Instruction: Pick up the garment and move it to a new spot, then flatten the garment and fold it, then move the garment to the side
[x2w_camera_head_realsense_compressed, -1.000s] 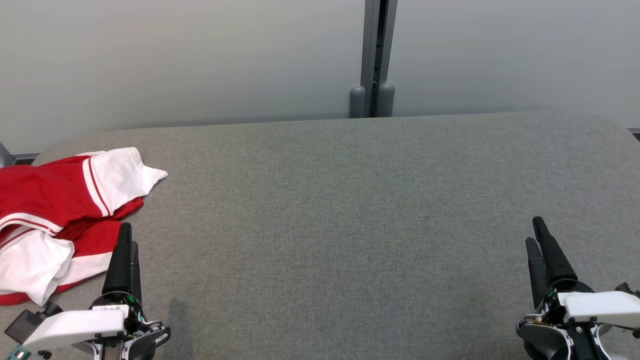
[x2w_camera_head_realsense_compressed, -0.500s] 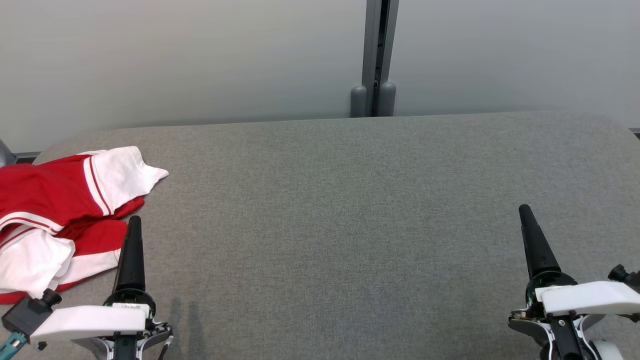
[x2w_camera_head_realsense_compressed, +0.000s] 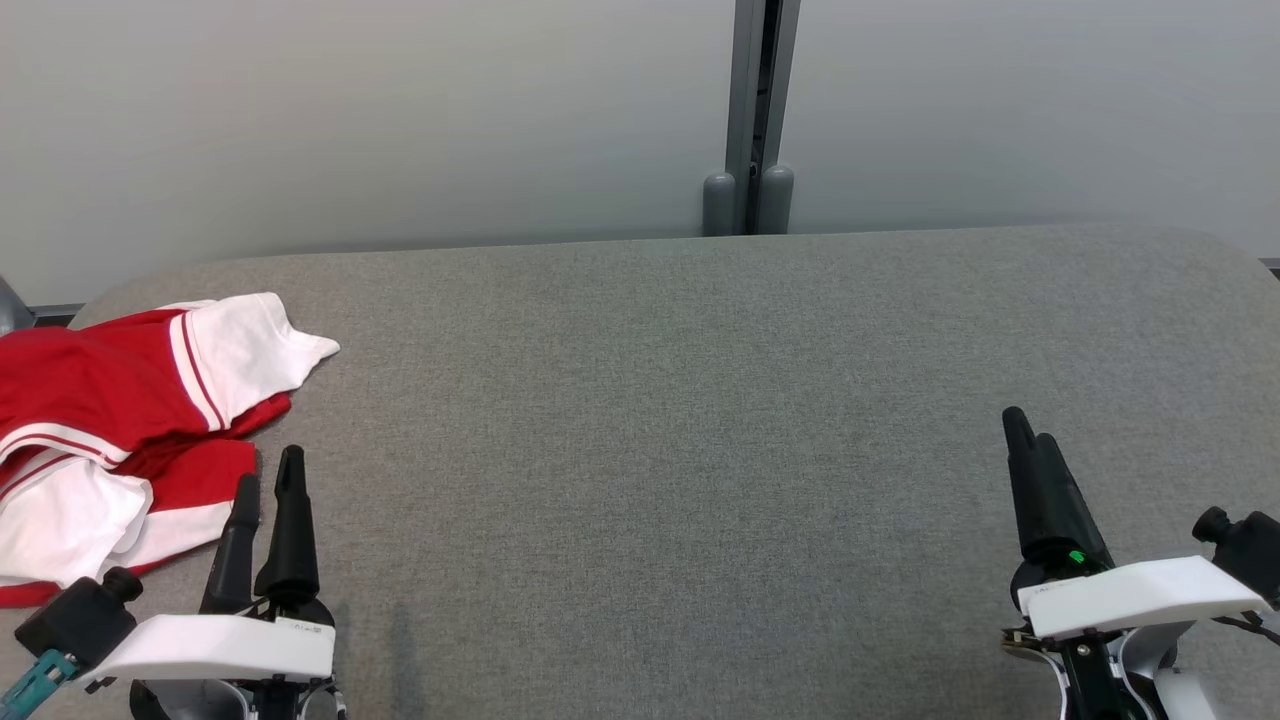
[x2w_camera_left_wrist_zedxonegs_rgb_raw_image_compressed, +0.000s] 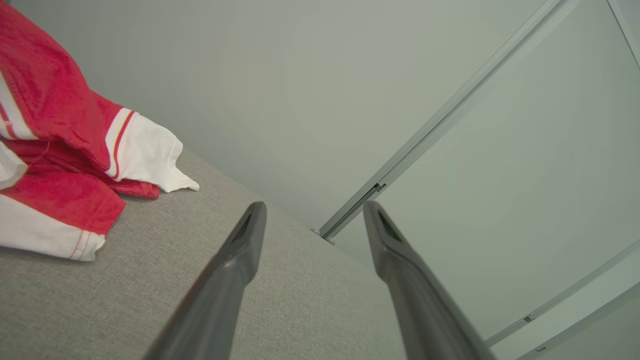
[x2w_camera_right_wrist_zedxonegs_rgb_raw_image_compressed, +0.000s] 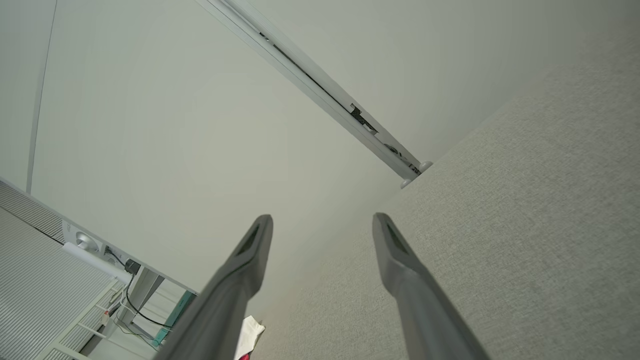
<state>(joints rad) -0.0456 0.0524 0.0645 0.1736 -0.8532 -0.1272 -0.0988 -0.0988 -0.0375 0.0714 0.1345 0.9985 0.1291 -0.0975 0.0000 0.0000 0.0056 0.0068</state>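
A red and white garment (x2w_camera_head_realsense_compressed: 110, 420) lies crumpled at the left end of the grey fabric table (x2w_camera_head_realsense_compressed: 680, 420), partly cut off by the picture's left edge. It also fills the upper left of the left wrist view, garment (x2w_camera_left_wrist_zedxonegs_rgb_raw_image_compressed: 60, 165). My left gripper (x2w_camera_head_realsense_compressed: 268, 480) stands open just right of the garment's near corner, apart from it, with nothing between its fingers. My right gripper (x2w_camera_head_realsense_compressed: 1030, 430) is open over bare table at the lower right. In its wrist view a scrap of the garment (x2w_camera_right_wrist_zedxonegs_rgb_raw_image_compressed: 248, 332) shows far off between the fingers (x2w_camera_right_wrist_zedxonegs_rgb_raw_image_compressed: 240, 280).
A pale wall (x2w_camera_head_realsense_compressed: 400, 120) with a grey vertical post (x2w_camera_head_realsense_compressed: 755, 110) runs behind the table's far edge. The table's rounded corners sit at far left and far right. Wide bare grey surface stretches between the two grippers.
Both grippers have turned about their wrists, so each now shows two separate fingers. The left one drifted slightly right, the right one slightly left. The garment lies as before.
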